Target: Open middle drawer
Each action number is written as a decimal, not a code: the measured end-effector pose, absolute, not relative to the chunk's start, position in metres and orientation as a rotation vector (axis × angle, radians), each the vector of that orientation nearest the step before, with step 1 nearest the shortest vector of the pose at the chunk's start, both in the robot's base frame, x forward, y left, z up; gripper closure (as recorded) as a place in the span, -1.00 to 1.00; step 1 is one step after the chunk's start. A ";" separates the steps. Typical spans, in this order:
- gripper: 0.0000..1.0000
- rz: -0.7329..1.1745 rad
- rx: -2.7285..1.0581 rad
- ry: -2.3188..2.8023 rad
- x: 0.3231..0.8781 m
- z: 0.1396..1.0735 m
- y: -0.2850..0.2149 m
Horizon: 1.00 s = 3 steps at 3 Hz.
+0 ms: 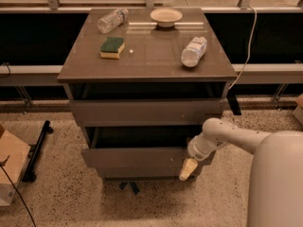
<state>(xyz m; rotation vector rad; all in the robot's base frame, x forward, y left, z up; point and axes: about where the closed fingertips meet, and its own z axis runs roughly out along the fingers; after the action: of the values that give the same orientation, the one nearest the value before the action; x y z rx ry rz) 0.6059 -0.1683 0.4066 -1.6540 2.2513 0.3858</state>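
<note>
The middle drawer (pixel 135 157) is a grey-brown flat front panel. It stands pulled out from the cabinet (pixel 147 56), with a dark gap above it. The upper drawer front (pixel 144 111) sits above it, also slightly forward. My gripper (pixel 187 169) is at the right end of the middle drawer's front, pointing down along its lower right corner. The white arm (pixel 222 135) reaches in from the right. The gripper is open and does not hold the panel edge.
On the cabinet top lie a green-and-yellow sponge (pixel 112 47), a clear bottle (pixel 112 20), a pale bowl (pixel 166 16) and a labelled bottle (pixel 194 51). A cardboard box (pixel 9 171) and a black stand (pixel 38 150) are on the floor at left. A cable (pixel 246 56) hangs at right.
</note>
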 end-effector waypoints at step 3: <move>0.29 0.417 -1.700 2.269 0.572 0.412 -0.175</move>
<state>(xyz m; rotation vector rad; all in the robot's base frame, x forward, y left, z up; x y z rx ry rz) 0.5720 -0.1749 0.4124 -1.7002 2.2692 0.4168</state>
